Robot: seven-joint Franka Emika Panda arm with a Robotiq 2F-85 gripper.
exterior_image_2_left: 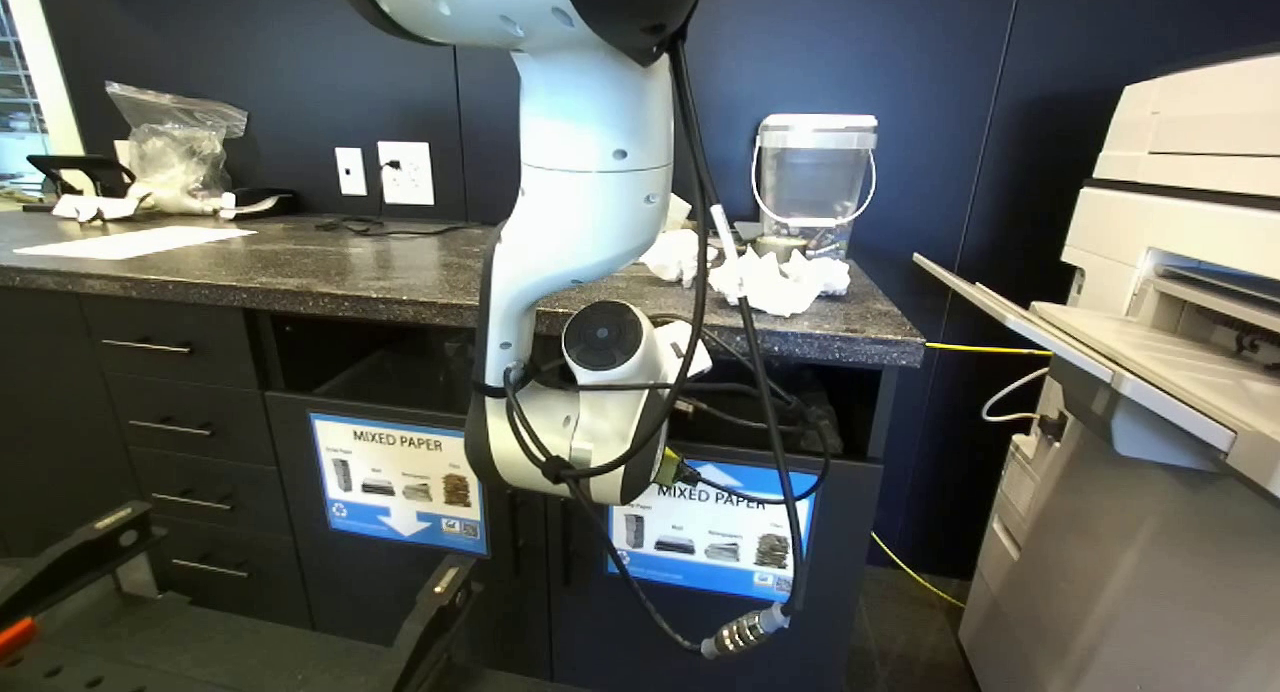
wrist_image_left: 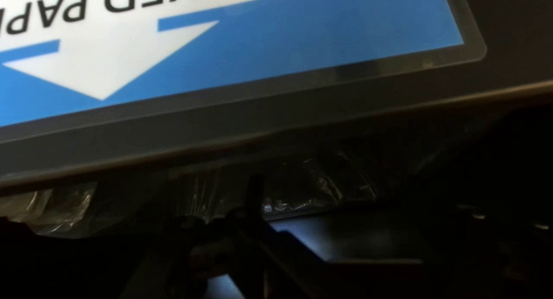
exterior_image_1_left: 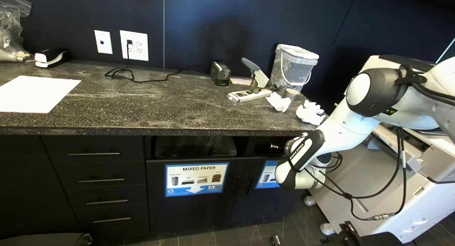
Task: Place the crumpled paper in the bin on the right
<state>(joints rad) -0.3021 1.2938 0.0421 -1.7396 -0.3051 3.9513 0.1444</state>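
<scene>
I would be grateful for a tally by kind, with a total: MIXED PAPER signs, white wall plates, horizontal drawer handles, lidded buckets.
MIXED PAPER signs: 2
White wall plates: 2
Horizontal drawer handles: 4
Lidded bucket: 1
Total: 9

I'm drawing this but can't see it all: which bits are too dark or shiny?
Wrist view: inside the bin it's very dark, though crinkled plastic glints and the blue label is bright; in an exterior view, a soft-edged shadow darkens the wall above the small black device.
</scene>
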